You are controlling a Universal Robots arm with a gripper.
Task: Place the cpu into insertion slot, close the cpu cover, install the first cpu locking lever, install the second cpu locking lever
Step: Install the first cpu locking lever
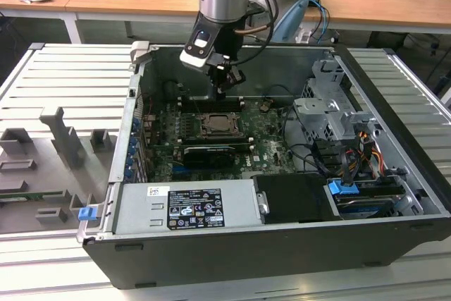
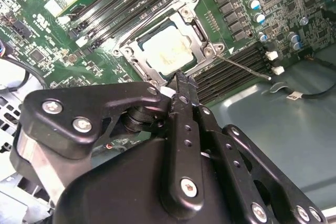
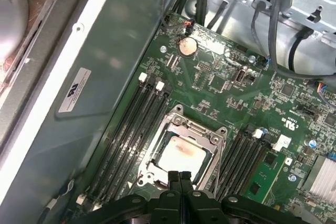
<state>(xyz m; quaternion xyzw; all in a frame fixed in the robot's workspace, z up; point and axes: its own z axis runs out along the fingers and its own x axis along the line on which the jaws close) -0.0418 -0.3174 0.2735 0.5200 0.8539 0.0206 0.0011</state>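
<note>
the cpu lies under the closed cpu cover. in the exterior view the clenched, empty end effector hangs at its twelve o'clock. a glancing push may slip off the thin locking lever.

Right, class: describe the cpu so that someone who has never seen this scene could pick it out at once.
Look inside the open computer case at the green motherboard. Near its middle, between two banks of black memory slots, sits the cpu: a flat, pale silvery square, framed by the metal cpu cover, unlike the dark chips around.
</note>
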